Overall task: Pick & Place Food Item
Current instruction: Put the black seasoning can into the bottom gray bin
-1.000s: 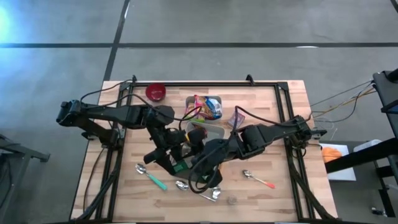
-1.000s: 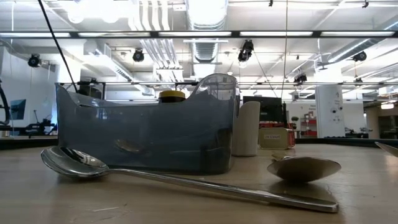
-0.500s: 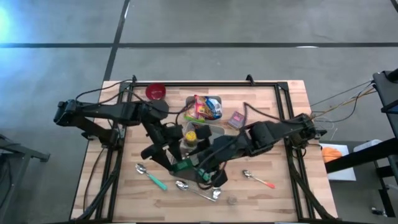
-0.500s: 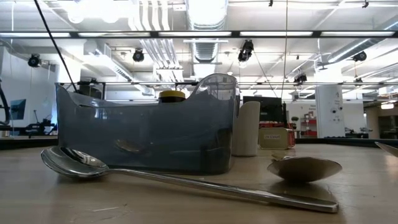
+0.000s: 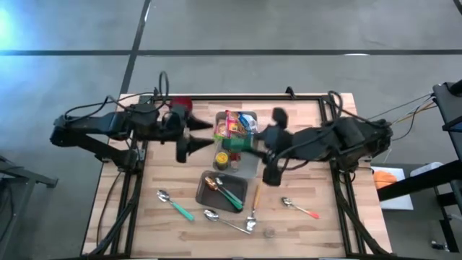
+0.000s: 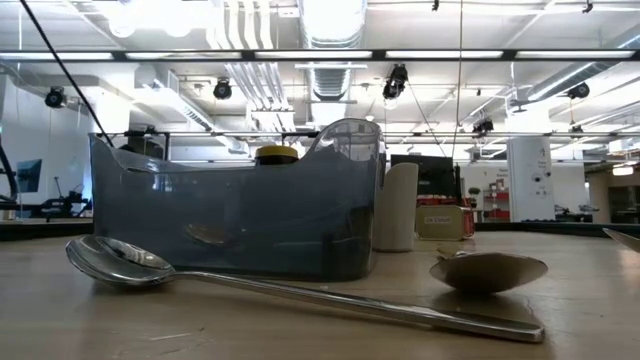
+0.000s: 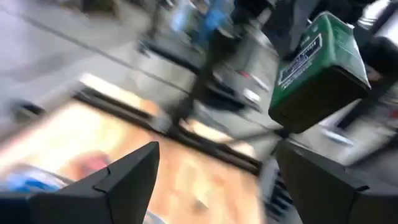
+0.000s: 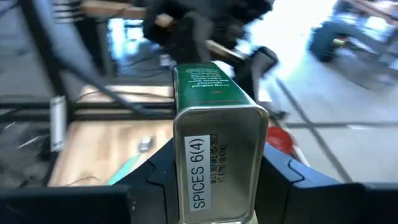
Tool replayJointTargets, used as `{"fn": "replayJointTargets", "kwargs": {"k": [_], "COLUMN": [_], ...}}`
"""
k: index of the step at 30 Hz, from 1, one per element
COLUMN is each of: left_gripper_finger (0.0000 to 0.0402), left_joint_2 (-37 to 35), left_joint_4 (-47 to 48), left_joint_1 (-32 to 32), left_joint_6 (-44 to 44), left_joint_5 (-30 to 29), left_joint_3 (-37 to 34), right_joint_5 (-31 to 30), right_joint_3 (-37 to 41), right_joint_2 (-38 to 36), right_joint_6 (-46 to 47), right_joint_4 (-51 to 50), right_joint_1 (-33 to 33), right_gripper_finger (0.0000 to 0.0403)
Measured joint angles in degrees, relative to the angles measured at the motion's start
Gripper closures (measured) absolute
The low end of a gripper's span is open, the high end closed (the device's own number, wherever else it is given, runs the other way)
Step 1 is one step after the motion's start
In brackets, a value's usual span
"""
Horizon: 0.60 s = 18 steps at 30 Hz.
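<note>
Right claw (image 8: 214,180) grips "SPICES 6(4)" tin (image 8: 214,134).

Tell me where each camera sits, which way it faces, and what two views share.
High: above the table, straight down; both arms show.
Low: at tabletop height, level past a spoon and tray; no arm.
Left wrist: on the left arm, past the open left gripper.
Right wrist: on the right arm, over the right gripper shut on a green tin.
Shared: both wrist views show that tin.

Wooden table (image 5: 325,217) with spoons (image 5: 299,208), tray (image 5: 209,195), red bowl (image 5: 181,105).
</note>
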State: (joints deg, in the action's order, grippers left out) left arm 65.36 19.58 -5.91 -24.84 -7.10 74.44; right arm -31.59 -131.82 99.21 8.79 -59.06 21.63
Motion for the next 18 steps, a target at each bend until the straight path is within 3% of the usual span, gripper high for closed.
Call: {"fn": "replayJointTargets", "kwargs": {"k": [3, 10, 14, 18], "left_gripper_finger": [0.0077, 0.0077, 0.0077, 0.0077], "left_joint_2": [1.7, 8.5, 10.5, 11.3], "left_joint_4": [-6.6, -28.8, -29.0, -28.5], "left_joint_1": [-0.1, 0.4, 0.4, 0.5], "left_joint_6": [2.2, 4.5, 15.0, 18.6], "left_joint_5": [-3.9, -0.9, -0.9, -0.8], "left_joint_3": [-0.1, -0.1, 0.3, 0.3], "right_joint_5": [-4.4, -8.6, -9.1, -9.1], "right_joint_3": [0.5, 1.4, 1.6, 1.6], "right_joint_2": [-1.7, -4.5, -4.8, -4.8], "right_joint_6": [2.8, 10.7, 11.9, 12.0], "right_joint_4": [-1.5, -5.2, -5.4, -4.6], "right_joint_1": [0.0, 0.0, 0.0, -0.2], "right_gripper_finger": [0.0274, 0.0274, 0.0274, 0.0274]}}
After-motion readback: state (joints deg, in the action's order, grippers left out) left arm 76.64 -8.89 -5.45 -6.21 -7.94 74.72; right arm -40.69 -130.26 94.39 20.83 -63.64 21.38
